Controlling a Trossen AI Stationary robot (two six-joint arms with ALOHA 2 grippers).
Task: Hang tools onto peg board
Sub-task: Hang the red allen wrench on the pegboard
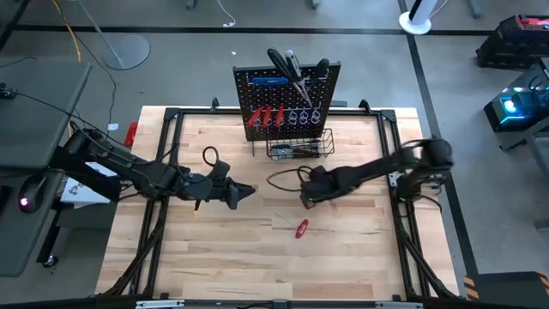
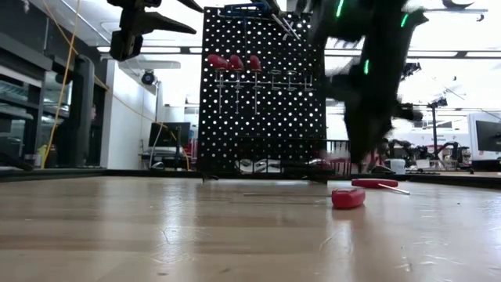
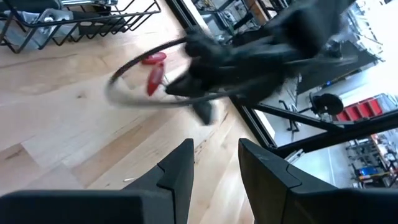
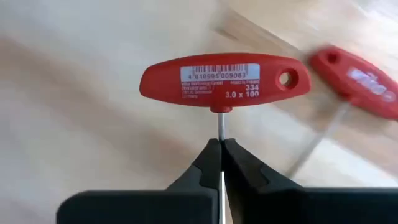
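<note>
Right tool [image 4: 221,163], just right of table centre, pinches the steel shaft of a red T-handle key [image 4: 224,79]; lifted level, the key must travel to 12 o'clock, where the peg board [image 1: 287,96] stands; left tool [image 1: 243,192] hovers half-open at 9 o'clock

Robotics lab: light wooden worktable [image 1: 214,249] in black metal frame [image 1: 163,116], monitors [image 2: 166,133] and equipment beyond.

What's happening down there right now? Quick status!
Right gripper shut on red T-handle key by its shaft. Left gripper waiting mid-table, holding nothing. Second red key lies on table. Peg board path unobstructed.
</note>
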